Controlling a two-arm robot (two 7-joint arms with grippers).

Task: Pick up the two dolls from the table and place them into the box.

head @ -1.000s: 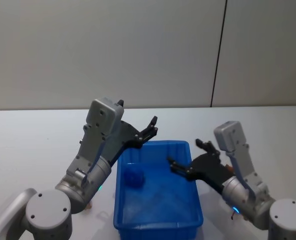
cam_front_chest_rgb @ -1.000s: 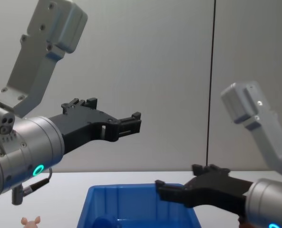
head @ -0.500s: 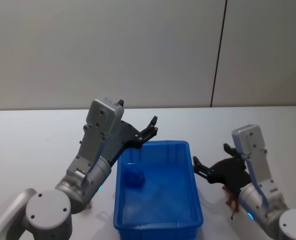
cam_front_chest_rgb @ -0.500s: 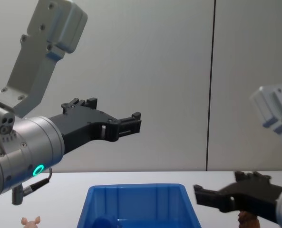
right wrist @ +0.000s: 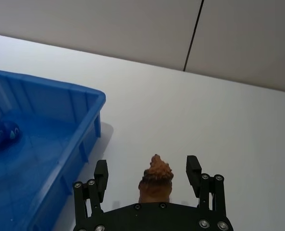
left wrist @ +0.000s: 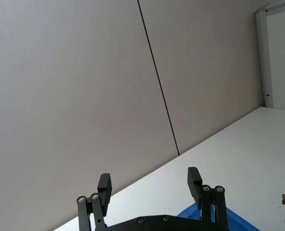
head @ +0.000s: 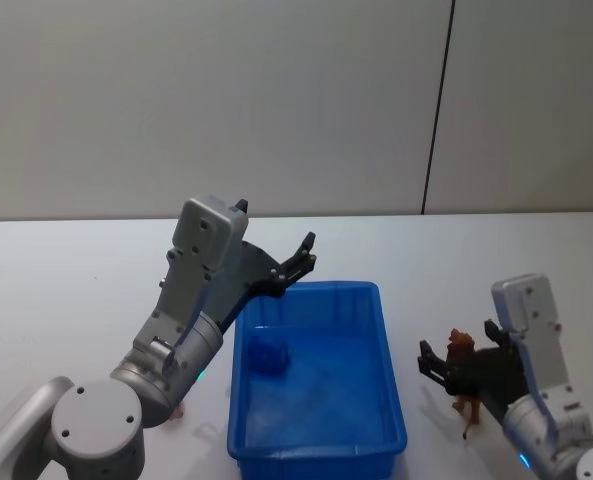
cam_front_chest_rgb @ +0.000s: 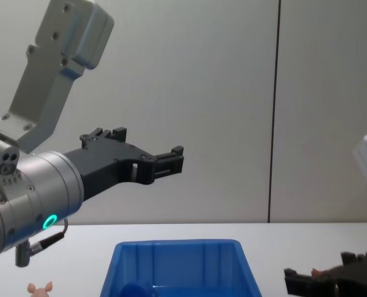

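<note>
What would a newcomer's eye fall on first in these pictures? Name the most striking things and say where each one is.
The bright blue box sits on the white table between the arms. The left gripper hangs open high over it; the right gripper is low on its right, open fingers either side of the brown doll standing there. The pink doll stands left of the box.
</note>
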